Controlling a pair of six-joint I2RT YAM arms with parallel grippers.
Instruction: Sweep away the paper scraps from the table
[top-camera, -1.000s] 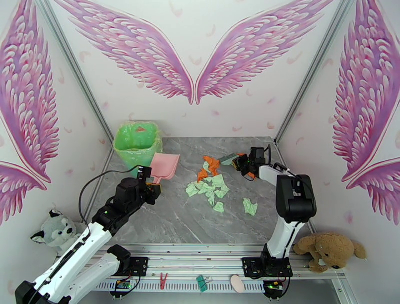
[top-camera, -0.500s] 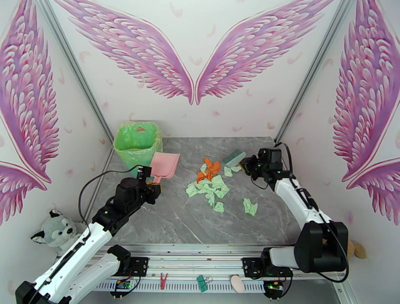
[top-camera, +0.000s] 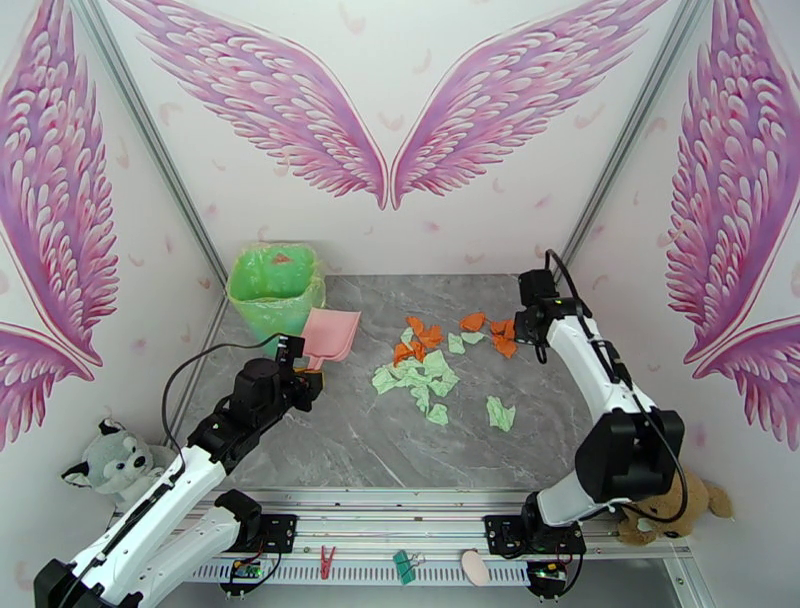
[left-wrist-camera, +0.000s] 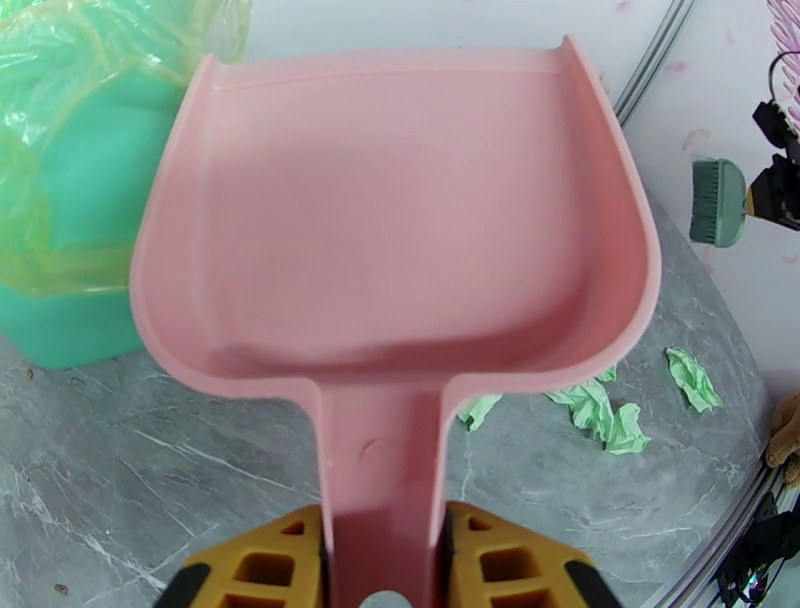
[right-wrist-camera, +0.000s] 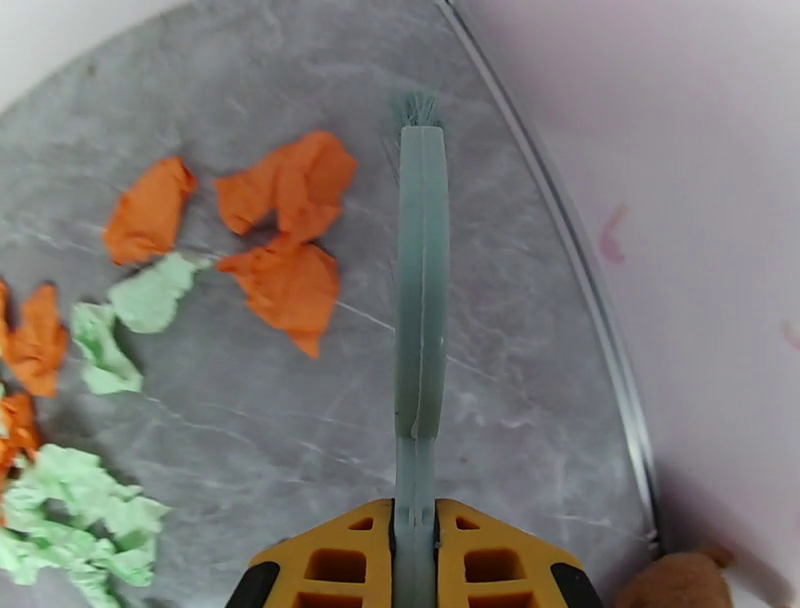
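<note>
Mint green and orange paper scraps lie in a loose cluster mid-table, with one green piece apart at the front right. My right gripper is at the table's far right, shut on the handle of a green hand brush. The brush is held up above the table just right of the orange scraps, its bristles pointing down. My left gripper is shut on the handle of the pink dustpan, which is held empty, left of the scraps. The brush head also shows beyond the pan.
A green bin lined with a plastic bag stands at the back left corner, just behind the dustpan. The table's metal edge runs close to the right of the brush. A plush bear sits at the front right.
My right arm swung the brush from over the orange scraps to their right side, near the back right edge. Some orange scraps were uncovered at the right. The left arm and dustpan stayed still.
</note>
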